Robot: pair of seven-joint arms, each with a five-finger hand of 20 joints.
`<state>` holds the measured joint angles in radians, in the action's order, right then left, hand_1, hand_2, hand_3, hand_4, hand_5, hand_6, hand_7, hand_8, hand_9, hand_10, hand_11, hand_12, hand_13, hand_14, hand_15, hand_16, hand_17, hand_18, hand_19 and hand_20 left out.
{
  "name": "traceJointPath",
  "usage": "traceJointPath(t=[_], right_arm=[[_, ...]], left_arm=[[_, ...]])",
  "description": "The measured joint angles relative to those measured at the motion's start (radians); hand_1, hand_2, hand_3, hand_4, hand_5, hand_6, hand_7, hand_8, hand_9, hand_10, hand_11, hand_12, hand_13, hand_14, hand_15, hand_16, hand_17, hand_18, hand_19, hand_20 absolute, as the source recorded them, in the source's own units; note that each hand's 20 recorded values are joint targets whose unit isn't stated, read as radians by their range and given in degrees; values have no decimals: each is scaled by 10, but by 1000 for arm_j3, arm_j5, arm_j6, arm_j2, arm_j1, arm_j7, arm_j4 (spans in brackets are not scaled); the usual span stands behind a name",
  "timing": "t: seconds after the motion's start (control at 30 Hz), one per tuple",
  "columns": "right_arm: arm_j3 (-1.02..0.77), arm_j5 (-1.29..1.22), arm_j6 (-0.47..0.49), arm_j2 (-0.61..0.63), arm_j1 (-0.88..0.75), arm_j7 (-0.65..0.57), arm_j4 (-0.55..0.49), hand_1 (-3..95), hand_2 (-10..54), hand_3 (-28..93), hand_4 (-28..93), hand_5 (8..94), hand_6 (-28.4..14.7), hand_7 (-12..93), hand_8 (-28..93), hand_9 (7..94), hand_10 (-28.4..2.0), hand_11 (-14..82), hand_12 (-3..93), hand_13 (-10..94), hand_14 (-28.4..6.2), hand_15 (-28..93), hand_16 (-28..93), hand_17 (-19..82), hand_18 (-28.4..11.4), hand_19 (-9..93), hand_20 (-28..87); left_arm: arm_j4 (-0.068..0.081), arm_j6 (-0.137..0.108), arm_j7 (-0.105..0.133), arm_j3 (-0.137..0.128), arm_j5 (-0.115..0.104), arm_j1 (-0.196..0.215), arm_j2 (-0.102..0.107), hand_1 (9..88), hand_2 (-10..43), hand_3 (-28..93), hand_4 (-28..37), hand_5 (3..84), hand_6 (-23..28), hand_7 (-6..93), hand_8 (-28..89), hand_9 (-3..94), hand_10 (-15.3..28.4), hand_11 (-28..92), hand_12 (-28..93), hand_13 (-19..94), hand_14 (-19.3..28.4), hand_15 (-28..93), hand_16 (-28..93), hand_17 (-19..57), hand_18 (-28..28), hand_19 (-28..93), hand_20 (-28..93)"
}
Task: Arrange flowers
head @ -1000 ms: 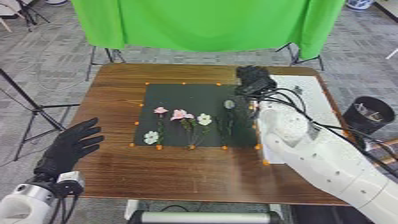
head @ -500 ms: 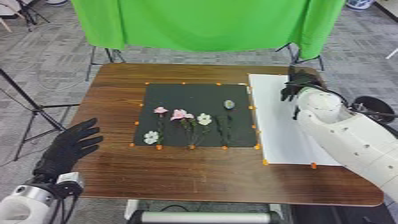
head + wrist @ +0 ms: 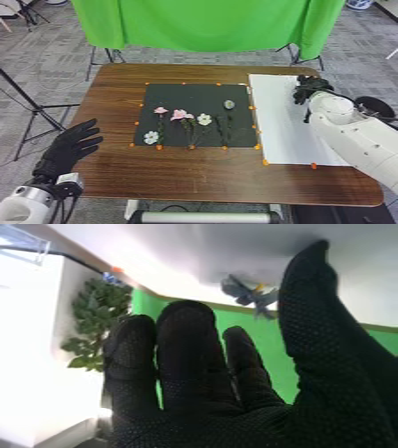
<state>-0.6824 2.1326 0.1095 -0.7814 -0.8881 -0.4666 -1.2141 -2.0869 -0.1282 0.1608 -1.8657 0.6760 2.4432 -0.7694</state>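
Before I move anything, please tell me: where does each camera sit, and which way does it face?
Head view: on the robot's head, looking forward and down at the dark mat; the left robot hand and right robot hand show, on white arms.
Right wrist view: on the right wrist, looking along that robot hand's fingers toward the green cloth.
Both views share the right robot hand, green cloth and white sheet.
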Motion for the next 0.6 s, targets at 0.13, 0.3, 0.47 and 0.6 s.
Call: traceJointPath(t=[0.13,0.3,0.47,0.6], right_arm=[[-2,2,11,-1,1,67,13,413,-48,866,-283,302,27,333,-201,481,-40,187,92,694,-37,825,231,367,-197,888,399],[33,22,-36,1,10,68,19,468,-83,793,-282,587,52,434,-104,796,-19,106,288,751,-21,812,260,400,-189,911,424],[54,68,-143,6,7,74,18,494,-95,820,-283,754,51,418,-63,932,-26,161,374,802,-16,806,272,445,-190,932,431],[49,79,-206,16,-17,100,0,495,-95,830,-283,778,45,388,-52,937,-25,167,374,814,-16,805,278,456,-194,932,440]], left_arm=[[0,0,-1,0,0,-1,0,249,16,707,-267,305,44,190,-109,261,129,222,136,213,168,336,-16,-95,227,460,62],[1,1,-3,1,1,-4,0,250,17,705,-268,305,44,190,-108,261,129,224,136,214,167,336,-16,-95,227,460,62],[1,1,-3,1,1,-4,0,251,18,704,-267,305,44,190,-107,260,129,222,135,214,167,336,-16,-95,228,460,62],[0,1,-3,0,1,-3,0,251,18,705,-267,306,44,190,-108,260,129,222,136,214,167,335,-16,-95,228,460,62]])
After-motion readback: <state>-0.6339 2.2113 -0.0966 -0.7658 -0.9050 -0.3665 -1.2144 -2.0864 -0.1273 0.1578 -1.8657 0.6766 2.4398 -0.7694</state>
